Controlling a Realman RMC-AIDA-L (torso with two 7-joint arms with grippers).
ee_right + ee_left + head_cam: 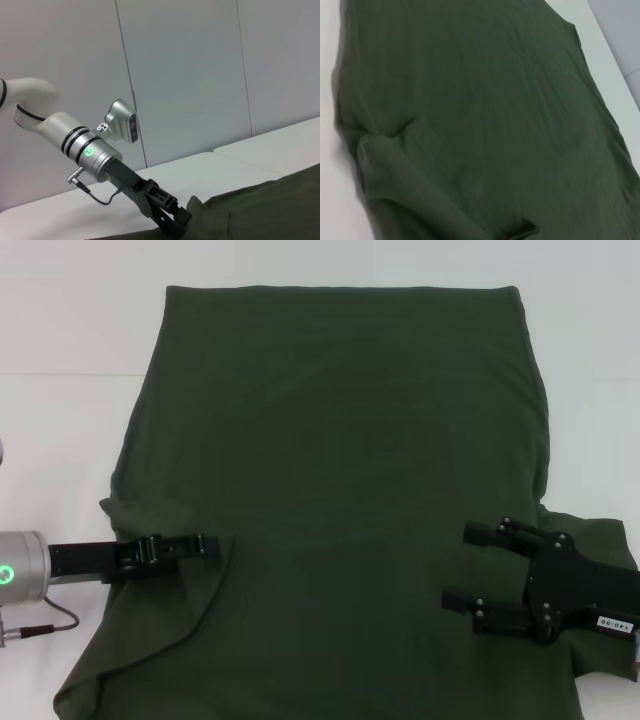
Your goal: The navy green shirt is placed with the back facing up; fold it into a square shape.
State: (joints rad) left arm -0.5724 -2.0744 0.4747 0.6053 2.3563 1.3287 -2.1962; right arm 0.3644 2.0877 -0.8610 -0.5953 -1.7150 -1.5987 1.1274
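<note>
the navy green shirt lies spread on the white table, soft and limp, best pinched at its edges: left gripper is open at the sleeve fold, right gripper spread wide above cloth.

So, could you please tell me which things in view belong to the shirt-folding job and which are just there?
Part of the job:
- navy green shirt, spread flat
- left pincer, at the shirt's left edge near the sleeve
- right pincer, open above the shirt's right side

Just there:
- white table
- grey wall panels
</note>
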